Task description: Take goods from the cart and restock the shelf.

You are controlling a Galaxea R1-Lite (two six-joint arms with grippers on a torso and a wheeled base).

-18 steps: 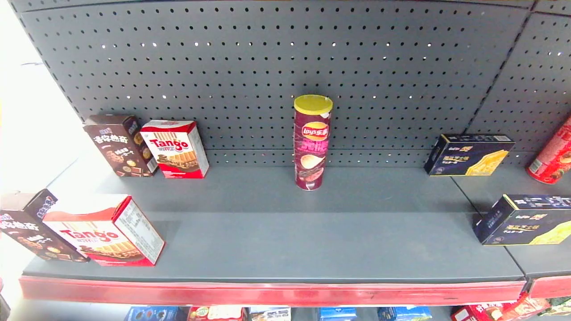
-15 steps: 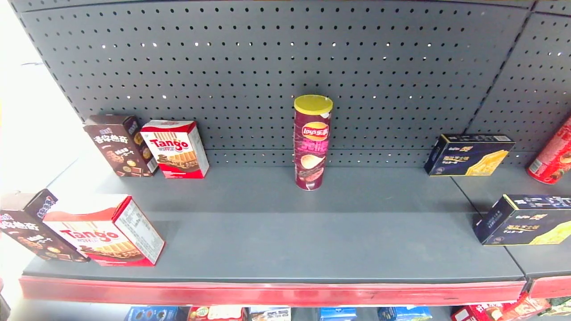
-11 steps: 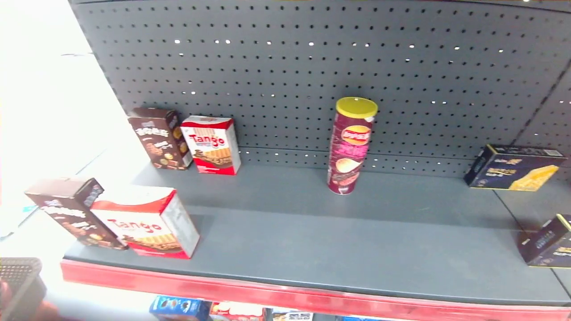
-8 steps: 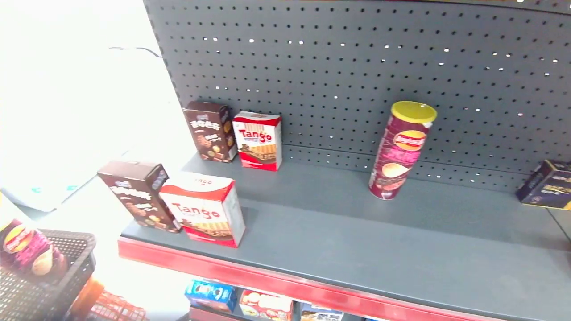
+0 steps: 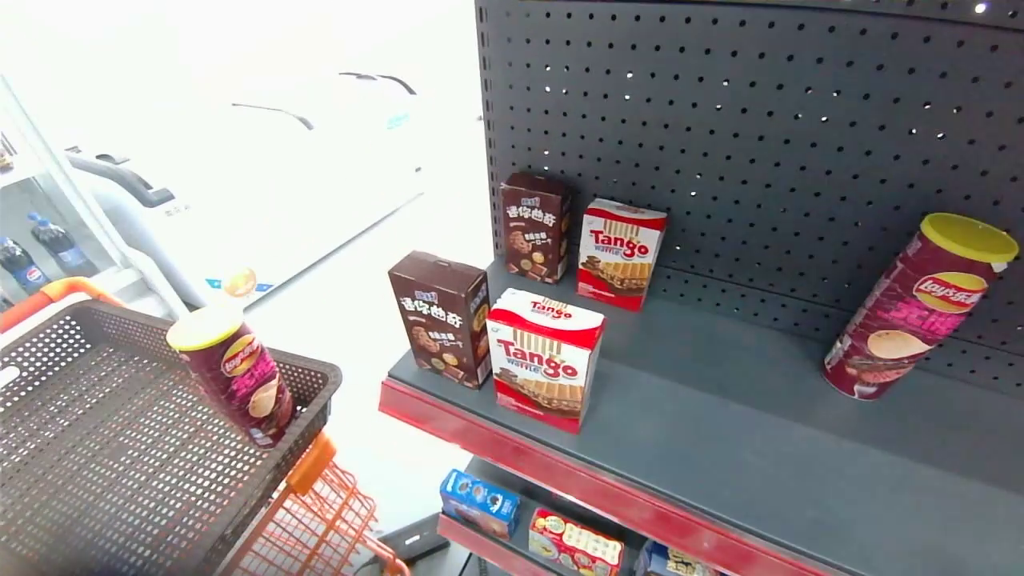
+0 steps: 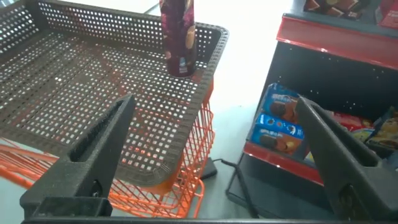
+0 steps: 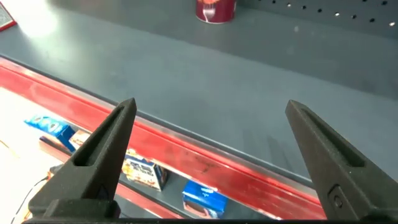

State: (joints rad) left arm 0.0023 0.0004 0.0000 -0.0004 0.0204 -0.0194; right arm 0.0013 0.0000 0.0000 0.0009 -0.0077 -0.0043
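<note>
A maroon chip can with a yellow lid [image 5: 234, 376] stands upright in the dark mesh cart basket [image 5: 96, 472], against its far corner. The same can [image 6: 178, 37] is beyond my left gripper [image 6: 211, 155], which hangs open and empty over the basket's [image 6: 81, 93] near corner. A second, matching can [image 5: 916, 320] stands on the grey shelf [image 5: 720, 432] by the pegboard. My right gripper [image 7: 208, 155] is open and empty above the shelf's red front edge [image 7: 186, 146], with that can's base [image 7: 216, 9] farther in.
Two brown cookie boxes [image 5: 444, 320] and two red-and-white wafer boxes [image 5: 544, 360] stand at the shelf's left end. Blue, red and other packs [image 6: 280, 121] stand on the lower shelf. The orange wire cart frame [image 5: 312, 520] sits under the basket. A white freezer [image 5: 240, 184] stands behind.
The head camera has swung to the left, bringing the cart basket and its can into view. The goods on the shelf have stayed in place.
</note>
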